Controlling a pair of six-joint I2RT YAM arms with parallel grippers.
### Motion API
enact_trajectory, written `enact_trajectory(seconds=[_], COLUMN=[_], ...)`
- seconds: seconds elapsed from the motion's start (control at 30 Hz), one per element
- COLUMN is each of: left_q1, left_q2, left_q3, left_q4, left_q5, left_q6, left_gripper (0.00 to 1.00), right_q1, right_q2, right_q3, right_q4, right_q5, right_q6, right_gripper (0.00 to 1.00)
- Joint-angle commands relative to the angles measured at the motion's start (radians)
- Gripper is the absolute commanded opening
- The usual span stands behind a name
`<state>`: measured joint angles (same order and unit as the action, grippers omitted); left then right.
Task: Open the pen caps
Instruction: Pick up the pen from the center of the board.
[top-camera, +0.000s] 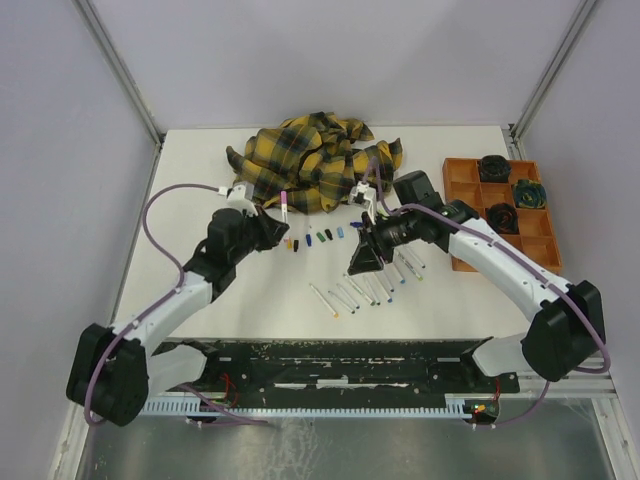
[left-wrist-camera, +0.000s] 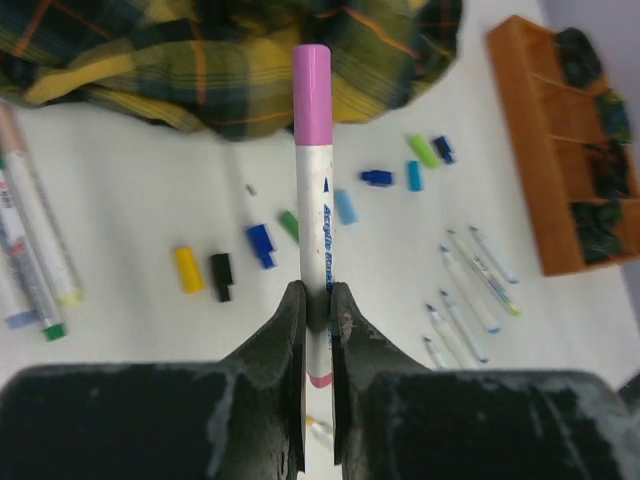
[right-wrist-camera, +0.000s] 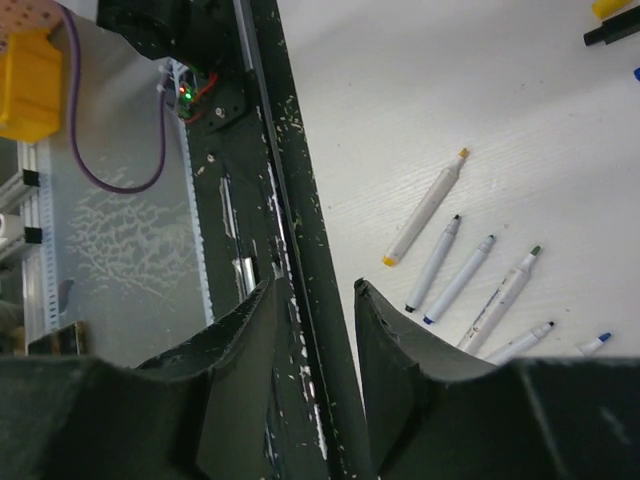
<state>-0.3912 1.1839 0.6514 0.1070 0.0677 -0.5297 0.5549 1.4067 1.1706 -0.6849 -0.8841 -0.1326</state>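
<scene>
1. While the left gripper (left-wrist-camera: 316, 300) squeezed tight on one pen (left-wrist-camera: 312, 210), that pen stood straight up over the middle of the table (top-camera: 260, 300). Its pink cap (left-wrist-camera: 311, 95) was on top and not pulled off yet.
2. The right gripper (right-wrist-camera: 312, 295) was half open with nothing in it. It was tilted, well above the middle of the table.
3. Past the held pen, loose caps (left-wrist-camera: 221, 275) lay in a row across the table's middle: yellow, black, blue, green and more. Those looked done.
4. Open pens (top-camera: 372, 288) with bare tips lay side by side between that row and the near edge.
5. A few more pens (left-wrist-camera: 40, 240) lay off to one side in the left wrist view. I could not tell if they had caps on.
6. The plaid cloth (top-camera: 310, 160) sat bunched at the far edge.
7. Most of the job looked done. The pink cap was left to pull, and maybe those few pens too.
</scene>
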Motion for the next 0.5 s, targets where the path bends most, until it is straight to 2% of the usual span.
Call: enact_trajectory(seconds=[0.0, 0.1, 0.27, 0.47], left_q1=[-0.053, -0.124, -0.226, -0.328], left_q2=[-0.162, -0.238, -0.275, -0.230], left_q3=[-0.154, -0.237, -0.310, -0.350], left_q4=[0.408, 0.552, 0.724, 0.902], left_q5=[0.158, 0.122, 0.059, -0.012], left_q6=[-0.104, -0.132, -0.177, -0.205], left_gripper=[0.03, 0.03, 0.03, 0.03], right_q1=[-0.062, -0.108, -0.129, -0.133], right_q2=[-0.072, -0.096, -0.106, -0.126], right_q3=[-0.082, -0.199, -0.329, -0.384], right_q4=[0.310, 0.604, 1.012, 1.227], right_q5=[-0.161, -0.214, -0.216, -0.188], right_q6=[0.260, 0.488, 0.773, 0.932], right_gripper=[0.44, 0.47, 0.60, 0.67])
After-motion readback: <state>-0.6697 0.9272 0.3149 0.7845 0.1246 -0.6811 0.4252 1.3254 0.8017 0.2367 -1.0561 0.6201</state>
